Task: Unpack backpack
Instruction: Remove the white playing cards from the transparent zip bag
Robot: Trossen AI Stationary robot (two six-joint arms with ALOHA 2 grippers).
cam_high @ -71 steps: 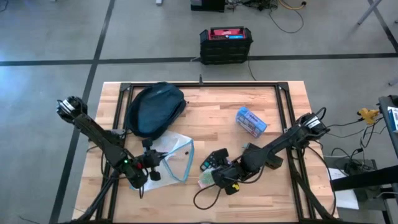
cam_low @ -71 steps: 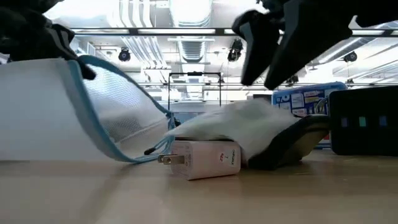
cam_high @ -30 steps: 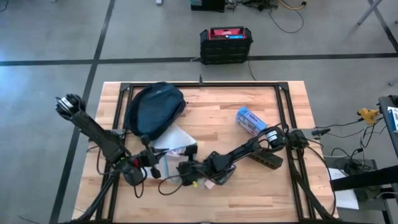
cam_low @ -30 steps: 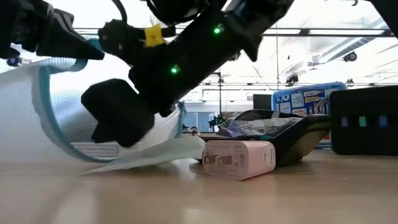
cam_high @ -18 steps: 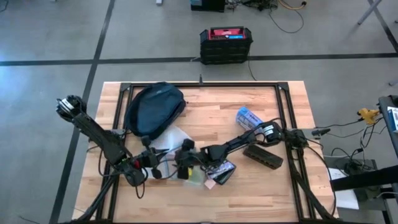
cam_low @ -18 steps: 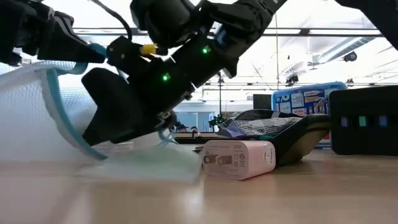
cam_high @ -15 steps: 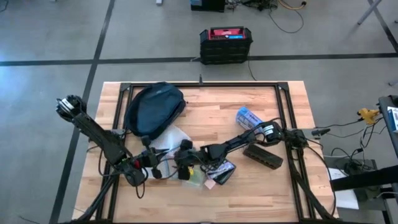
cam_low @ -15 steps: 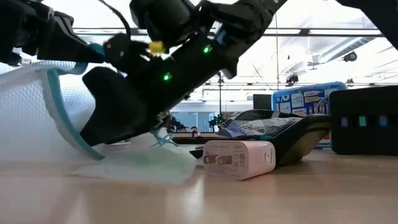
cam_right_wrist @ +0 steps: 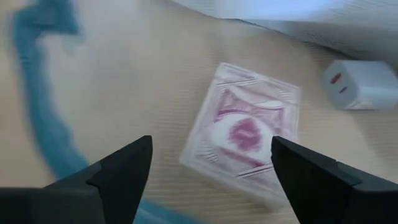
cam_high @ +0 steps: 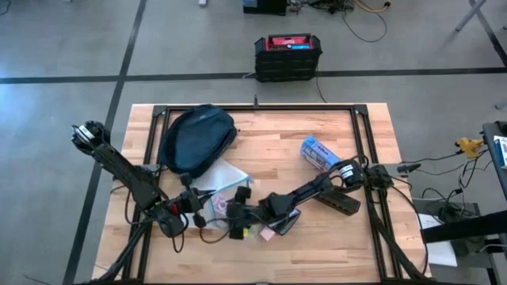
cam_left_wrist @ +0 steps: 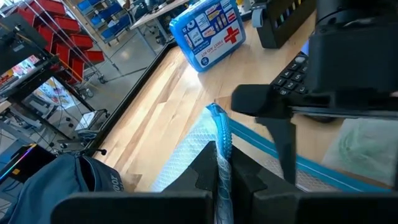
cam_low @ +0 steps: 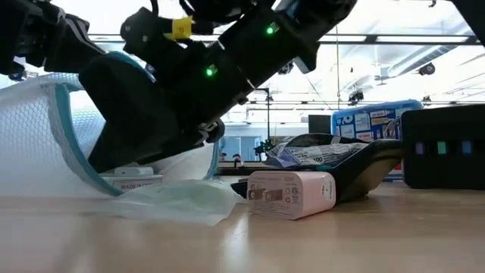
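Blue-edged mesh pouch (cam_left_wrist: 219, 134): your left gripper (cam_left_wrist: 217, 180) pinched its rim shut; your right gripper (cam_right_wrist: 208, 165) stood open, empty, over a card deck (cam_right_wrist: 245, 134).

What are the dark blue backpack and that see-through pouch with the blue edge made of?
The backpack looks like soft matte woven fabric: it slumps and creases. The pouch seems clear flexible plastic with a mesh texture and blue fabric trim, probably a zip edge; it bends where it is held up.
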